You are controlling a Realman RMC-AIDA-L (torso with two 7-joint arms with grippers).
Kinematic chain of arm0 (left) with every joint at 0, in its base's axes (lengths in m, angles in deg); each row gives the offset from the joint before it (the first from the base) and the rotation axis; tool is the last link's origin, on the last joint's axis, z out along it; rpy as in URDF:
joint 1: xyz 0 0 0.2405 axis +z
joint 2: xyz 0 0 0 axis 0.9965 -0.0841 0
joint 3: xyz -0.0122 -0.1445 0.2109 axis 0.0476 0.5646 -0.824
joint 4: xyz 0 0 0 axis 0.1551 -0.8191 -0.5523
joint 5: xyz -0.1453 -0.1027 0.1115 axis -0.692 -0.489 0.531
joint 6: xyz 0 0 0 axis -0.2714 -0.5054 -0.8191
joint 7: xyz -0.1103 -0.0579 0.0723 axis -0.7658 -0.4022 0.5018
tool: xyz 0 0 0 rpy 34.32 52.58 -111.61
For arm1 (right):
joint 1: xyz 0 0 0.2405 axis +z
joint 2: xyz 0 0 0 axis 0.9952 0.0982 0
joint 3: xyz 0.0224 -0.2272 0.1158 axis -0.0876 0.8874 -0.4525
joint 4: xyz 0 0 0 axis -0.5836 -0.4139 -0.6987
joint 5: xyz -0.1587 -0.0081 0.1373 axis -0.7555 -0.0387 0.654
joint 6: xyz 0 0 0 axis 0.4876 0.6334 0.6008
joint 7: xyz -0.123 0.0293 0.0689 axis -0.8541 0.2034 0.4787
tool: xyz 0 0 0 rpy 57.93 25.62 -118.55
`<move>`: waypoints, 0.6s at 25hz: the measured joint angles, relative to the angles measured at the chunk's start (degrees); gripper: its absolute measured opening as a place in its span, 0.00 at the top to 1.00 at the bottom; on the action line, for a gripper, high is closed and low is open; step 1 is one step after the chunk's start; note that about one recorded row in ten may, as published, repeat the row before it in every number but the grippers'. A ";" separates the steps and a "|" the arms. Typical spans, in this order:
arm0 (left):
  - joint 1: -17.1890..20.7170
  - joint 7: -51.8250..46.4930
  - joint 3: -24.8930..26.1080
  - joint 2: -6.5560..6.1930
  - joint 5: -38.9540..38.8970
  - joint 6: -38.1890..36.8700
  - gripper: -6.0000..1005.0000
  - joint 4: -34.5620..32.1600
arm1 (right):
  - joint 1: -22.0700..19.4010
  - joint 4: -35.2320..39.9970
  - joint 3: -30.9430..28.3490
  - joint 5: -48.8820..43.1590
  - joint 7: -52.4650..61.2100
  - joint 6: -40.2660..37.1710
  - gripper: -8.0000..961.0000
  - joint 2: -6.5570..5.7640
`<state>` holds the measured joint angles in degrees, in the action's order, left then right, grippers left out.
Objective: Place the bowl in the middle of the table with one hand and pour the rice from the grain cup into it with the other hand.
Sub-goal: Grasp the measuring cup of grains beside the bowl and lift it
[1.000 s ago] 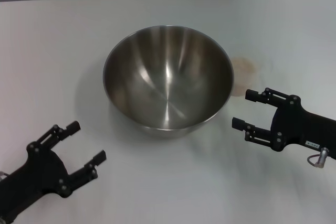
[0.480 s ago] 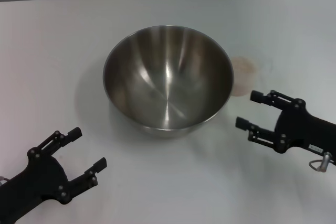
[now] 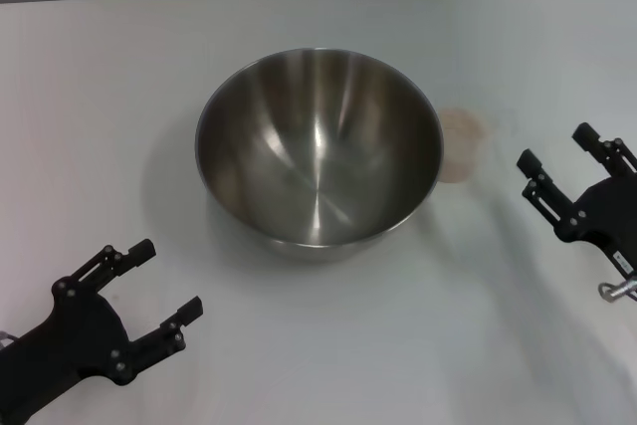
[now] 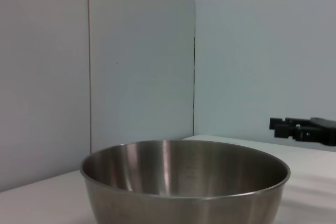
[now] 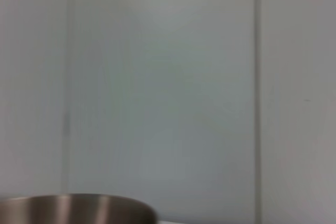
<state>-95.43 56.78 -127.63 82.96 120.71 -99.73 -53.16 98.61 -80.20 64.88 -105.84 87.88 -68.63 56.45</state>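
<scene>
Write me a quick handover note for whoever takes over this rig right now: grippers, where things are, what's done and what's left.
Left gripper: open, empty, low over the plain white table on the near left, clear of the bowl.
Right gripper: open, empty, at the right edge of the head view, apart from the cup.
Large shiny stainless-steel mixing bowl: upright about mid-table, no rice visible inside.
Small clear frosted plastic grain cup: standing on the table just right of the bowl, with pale contents; it is partly hidden by the bowl's rim.
Done: bowl appears placed.
Left: grasp the cup, pour the rice into the bowl.
</scene>
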 joint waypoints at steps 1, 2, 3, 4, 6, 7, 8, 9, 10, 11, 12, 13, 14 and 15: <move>-0.04 0.00 0.00 0.00 0.00 0.00 0.18 -0.03 | 0.43 -2.03 -0.82 2.02 -2.00 2.10 0.25 0.04; -0.07 0.00 0.00 0.00 0.00 -0.01 0.18 -0.07 | 0.43 -2.03 -0.82 2.02 -2.00 2.10 0.25 0.04; -0.08 0.01 0.00 -0.01 0.00 0.00 0.18 -0.12 | 0.65 -2.58 -1.24 2.38 -2.42 3.35 0.25 0.07; -0.14 0.02 0.00 -0.03 0.00 -0.01 0.18 -0.19 | 1.24 -3.27 -2.00 2.68 -2.71 5.55 0.25 0.12; -0.20 0.02 0.00 -0.06 0.00 -0.01 0.18 -0.21 | 1.67 -3.64 -2.58 2.75 -2.75 7.10 0.25 0.14; -0.20 0.02 0.00 -0.06 0.00 -0.01 0.18 -0.21 | 1.67 -3.64 -2.58 2.75 -2.75 7.10 0.25 0.14; -0.26 0.02 0.00 -0.08 0.00 -0.01 0.18 -0.21 | 1.78 -3.75 -2.76 2.77 -2.76 7.64 0.25 0.15; -0.31 0.03 0.01 -0.11 0.00 -0.01 0.18 -0.22 | 2.08 -3.98 -3.34 2.80 -2.77 8.79 0.25 0.16; -0.31 0.03 0.01 -0.11 0.00 -0.01 0.18 -0.22 | 2.08 -3.98 -3.34 2.80 -2.77 8.79 0.25 0.16; -0.31 0.03 0.01 -0.11 0.00 -0.01 0.18 -0.22 | 2.27 -4.01 -3.48 2.81 -2.78 9.33 0.25 0.16; -0.31 0.03 0.01 -0.11 0.00 -0.01 0.18 -0.22 | 2.47 -4.04 -3.56 2.82 -2.79 9.82 0.25 0.16; -0.35 0.04 0.03 -0.14 0.00 -0.01 0.18 -0.23 | 2.64 -4.05 -3.56 2.82 -2.79 10.23 0.25 0.16; -0.35 0.04 0.03 -0.14 0.00 -0.01 0.18 -0.23 | 3.04 -4.01 -3.59 2.83 -2.80 10.94 0.25 0.17; -0.38 0.06 0.04 -0.18 0.00 0.00 0.18 -0.23 | 3.04 -4.01 -3.59 2.83 -2.80 10.94 0.25 0.17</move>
<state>-95.81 56.83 -127.60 82.77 120.71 -99.73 -53.39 101.66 -84.21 61.29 -103.01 85.08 -57.69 56.61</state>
